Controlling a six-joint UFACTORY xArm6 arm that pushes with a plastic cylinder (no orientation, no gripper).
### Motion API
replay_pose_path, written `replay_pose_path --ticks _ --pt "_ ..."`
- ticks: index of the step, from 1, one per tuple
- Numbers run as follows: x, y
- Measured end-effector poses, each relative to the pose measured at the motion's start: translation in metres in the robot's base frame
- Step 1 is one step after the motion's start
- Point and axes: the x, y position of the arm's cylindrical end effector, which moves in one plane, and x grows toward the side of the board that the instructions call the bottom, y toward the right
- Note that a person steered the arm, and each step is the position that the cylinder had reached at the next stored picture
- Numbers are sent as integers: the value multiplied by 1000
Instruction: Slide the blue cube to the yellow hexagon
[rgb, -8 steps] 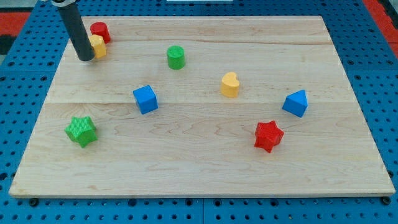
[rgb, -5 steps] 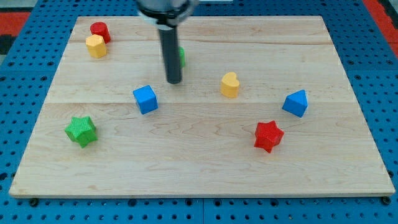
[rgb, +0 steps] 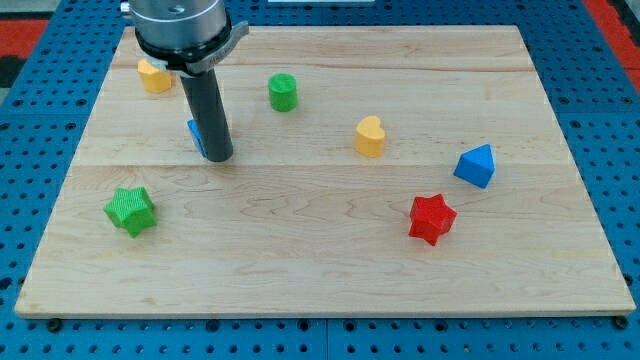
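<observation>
My tip (rgb: 220, 156) rests on the board left of centre, right against the blue cube (rgb: 195, 136). The rod hides most of the cube; only its left edge shows. The yellow hexagon (rgb: 153, 75) sits near the board's top-left corner, up and to the left of the cube and apart from it. The red cylinder that stood beside the hexagon is hidden behind the arm.
A green cylinder (rgb: 283, 92) stands at top centre. A yellow heart-shaped block (rgb: 369, 136) lies right of centre. A blue pyramid-like block (rgb: 475, 166) and a red star (rgb: 431, 218) are at the right. A green star (rgb: 130, 210) is at lower left.
My tip swept from the top-left corner to the right, then came down-left onto the blue cube's right side. The cube has shifted up and to the left.
</observation>
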Motion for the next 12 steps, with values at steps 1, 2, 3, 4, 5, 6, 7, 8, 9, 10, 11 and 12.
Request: replay_pose_path --ticks 1,2,3,4,5,6,7,8,9,10,11,12 --pt "-15 -8" --pt "-32 -31" --pt "-41 -38" --pt "-43 -31" --pt "-49 -38" --pt "-50 -32" --pt "-50 1" --pt "-50 -5" --pt "-55 -25" --pt "-63 -25" --pt "-75 -32" --pt "-78 -47"
